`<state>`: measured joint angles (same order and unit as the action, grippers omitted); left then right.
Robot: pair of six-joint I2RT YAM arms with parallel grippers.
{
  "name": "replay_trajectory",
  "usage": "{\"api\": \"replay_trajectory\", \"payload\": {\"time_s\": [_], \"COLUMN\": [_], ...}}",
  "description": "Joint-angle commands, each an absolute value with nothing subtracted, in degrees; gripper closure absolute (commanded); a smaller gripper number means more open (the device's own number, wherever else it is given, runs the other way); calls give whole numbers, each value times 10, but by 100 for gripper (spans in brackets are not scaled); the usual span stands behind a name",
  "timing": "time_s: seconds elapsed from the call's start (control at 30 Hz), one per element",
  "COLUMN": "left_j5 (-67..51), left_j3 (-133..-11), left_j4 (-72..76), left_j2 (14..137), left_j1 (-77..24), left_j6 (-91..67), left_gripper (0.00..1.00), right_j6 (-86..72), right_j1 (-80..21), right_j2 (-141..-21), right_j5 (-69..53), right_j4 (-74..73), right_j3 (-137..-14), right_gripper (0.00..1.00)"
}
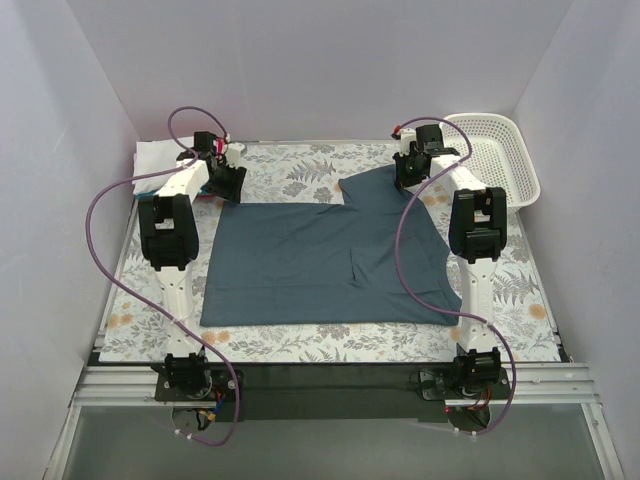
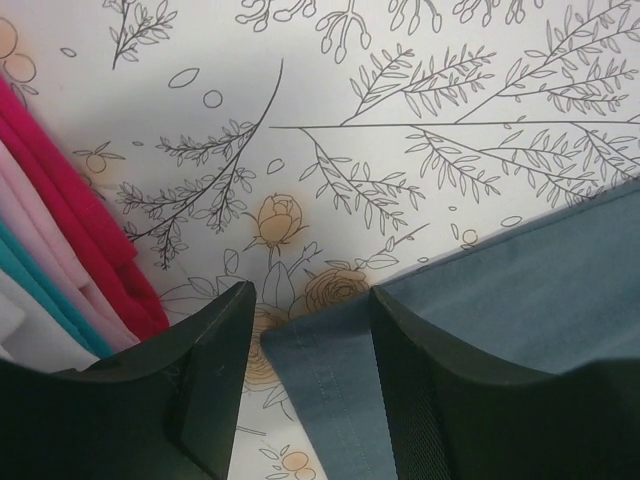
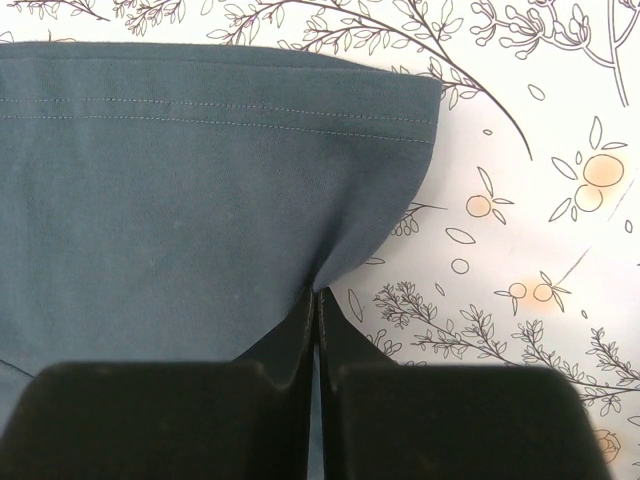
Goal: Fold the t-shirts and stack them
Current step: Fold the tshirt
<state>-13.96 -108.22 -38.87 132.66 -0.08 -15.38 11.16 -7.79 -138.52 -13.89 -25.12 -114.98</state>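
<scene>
Ideally, with the right gripper (image 3: 317, 300) clenched on the slate-blue t-shirt (image 1: 310, 265), the half-open left gripper (image 2: 305, 330) pinches the corner between its fingers at ten o'clock.

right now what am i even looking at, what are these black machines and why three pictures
These are two robot arms bolted at the near edge of a table with a flowered cover. The wide picture comes from a fixed camera above and behind them; the other two come from cameras on each wrist, looking past the arm's own fingers. A dark slate-blue t-shirt lies spread on the table, folded shirts sit at the far left corner, and a white basket stands at the far right. The right pincer is shut on the shirt's edge. The left pincer is open, with a corner of the shirt between its fingers, not yet gripped.
</scene>
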Motion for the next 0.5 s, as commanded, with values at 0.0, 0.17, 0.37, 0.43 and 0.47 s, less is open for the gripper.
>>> {"api": "replay_trajectory", "payload": {"time_s": [0.0,0.17,0.37,0.43,0.47], "left_j5": [-170,-219,-258,-269,-270], "left_j3": [-1128,-1156,-1186,-1190,-1191], "left_j4": [-428,-458,-504,-525,-529], "left_j2": [1332,1339,1349,1353,1357], "left_j1": [-1,27,31,31,31], "left_j6": [-134,-130,-83,-56,-48], "left_gripper": [53,53,51,51,51], "right_j6": [120,120,120,120,120], "right_j1": [-81,-81,-82,-82,-81], "right_j2": [-1368,-1368,-1369,-1369,-1369], "right_j5": [-146,-148,-149,-149,-150], "right_j4": [-268,-268,-271,-271,-271], "right_j3": [-1167,-1168,-1171,-1170,-1170], "right_gripper": [99,99,99,99,99]}}
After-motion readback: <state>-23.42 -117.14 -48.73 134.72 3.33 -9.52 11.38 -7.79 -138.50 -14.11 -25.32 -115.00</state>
